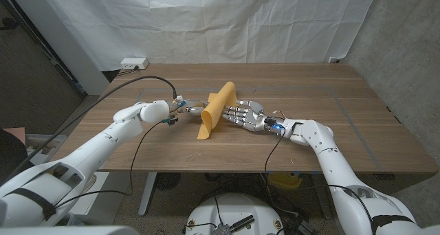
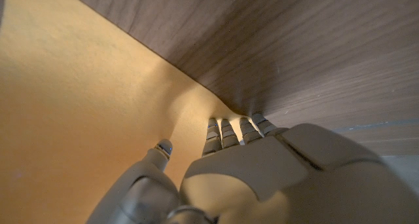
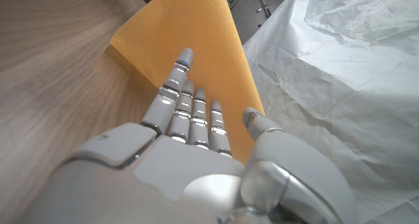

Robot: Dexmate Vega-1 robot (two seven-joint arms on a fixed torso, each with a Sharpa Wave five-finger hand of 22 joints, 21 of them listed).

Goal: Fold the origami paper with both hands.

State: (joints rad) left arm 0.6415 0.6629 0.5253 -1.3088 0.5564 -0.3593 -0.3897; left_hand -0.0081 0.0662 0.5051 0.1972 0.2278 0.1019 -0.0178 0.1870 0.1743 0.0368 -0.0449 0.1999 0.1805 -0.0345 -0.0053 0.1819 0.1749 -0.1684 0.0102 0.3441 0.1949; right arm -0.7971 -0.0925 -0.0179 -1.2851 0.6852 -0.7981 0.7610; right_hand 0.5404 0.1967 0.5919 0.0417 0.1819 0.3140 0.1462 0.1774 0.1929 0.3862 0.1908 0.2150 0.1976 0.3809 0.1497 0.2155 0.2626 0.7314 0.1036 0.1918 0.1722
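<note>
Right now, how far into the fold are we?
Partway. Done: the orange origami paper is lifted off the wooden table and stands raised between both hands. In hand: the left hand has its fingers under the sheet's edge at the table, and the right hand lays its fingers against the other face. Left: bringing the raised part over and pressing a crease; no flat fold shows yet.

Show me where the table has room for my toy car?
Bare wood lies along the table to the right of the right hand, and on the far left corner near the white power strip. The middle is crowded: both hands, with the left hand, meet at the orange paper.
</note>
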